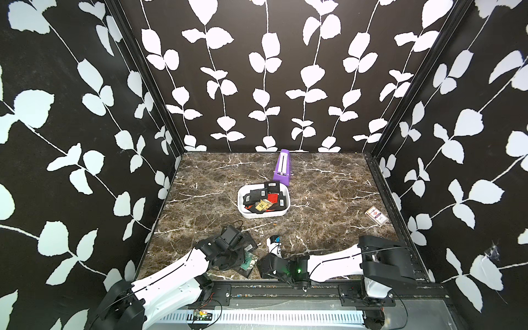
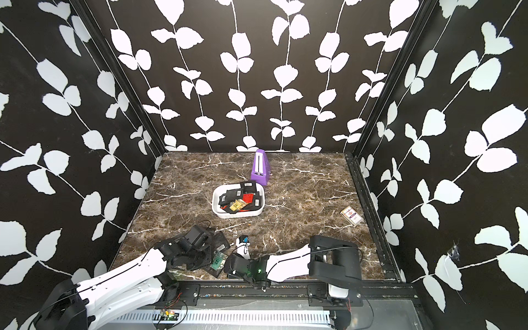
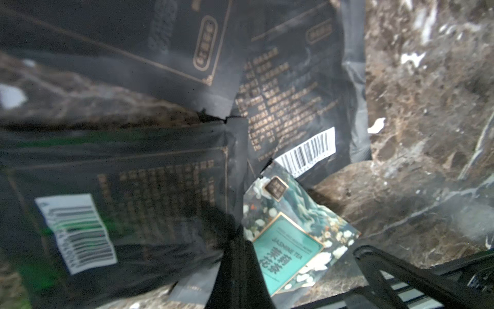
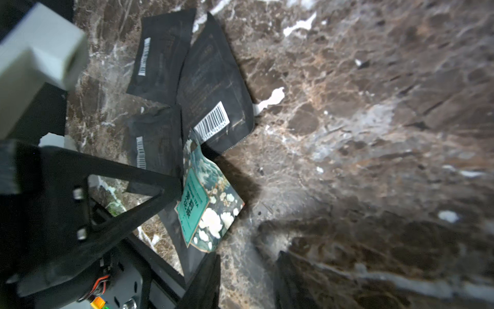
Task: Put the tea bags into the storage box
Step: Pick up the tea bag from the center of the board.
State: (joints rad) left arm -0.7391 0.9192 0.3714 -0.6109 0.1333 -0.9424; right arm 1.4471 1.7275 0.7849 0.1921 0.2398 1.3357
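The storage box (image 1: 263,215) is a white tub at mid-table, holding several tea bags (image 1: 264,197), mostly black with one red and one yellow. More tea bags lie in a loose pile at the table's front: black barcoded ones (image 3: 294,107) and a green jasmine one (image 3: 288,240) (image 4: 205,208) (image 1: 248,261). My left gripper (image 3: 237,239) is down in this pile, shut on the corner of a black tea bag (image 3: 120,208). My right gripper (image 4: 248,278) stands open just beside the pile, low over bare marble, nothing between its fingers.
A purple metronome (image 1: 281,168) stands behind the tub. A clear-wrapped card pack (image 1: 376,216) lies near the right edge. The black front rail (image 1: 285,288) runs close behind both wrists. Patterned walls enclose three sides.
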